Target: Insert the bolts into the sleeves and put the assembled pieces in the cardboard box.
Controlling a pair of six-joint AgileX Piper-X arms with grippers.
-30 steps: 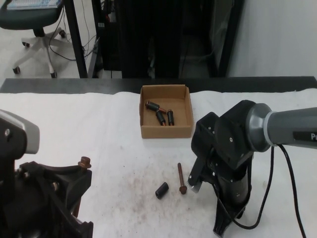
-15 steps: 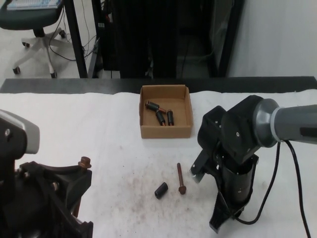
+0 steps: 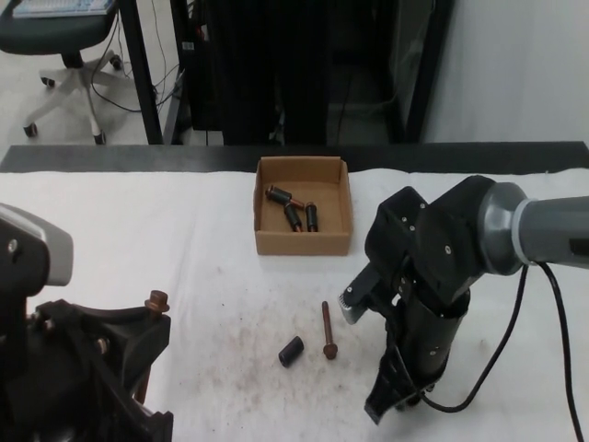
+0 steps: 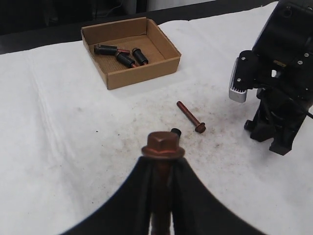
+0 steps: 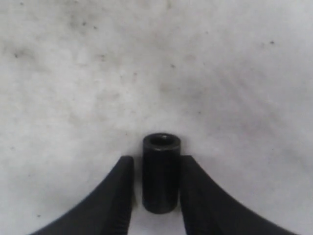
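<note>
The right gripper (image 5: 156,158) is shut tight on a black sleeve (image 5: 161,176), near the worktop's front edge. Its arm has just shifted slightly toward the loose bolt (image 3: 326,329). The left gripper (image 4: 161,164) pinches a copper bolt (image 4: 163,145), head up. So the two look ready to be joined. The cardboard box (image 3: 303,243) sits by the far edge.

open brown cardboard box (image 3: 302,243) at upper middle holds three assembled pieces (image 3: 293,214) lying flat. below it lie a rusty loose bolt (image 3: 327,330) and, near it, a black loose sleeve (image 3: 291,352). second bolt (image 4: 163,147) stands head up in the left gripper (image 4: 161,169); second sleeve (image 5: 161,171) is pinched in the right gripper (image 5: 157,164)
</note>
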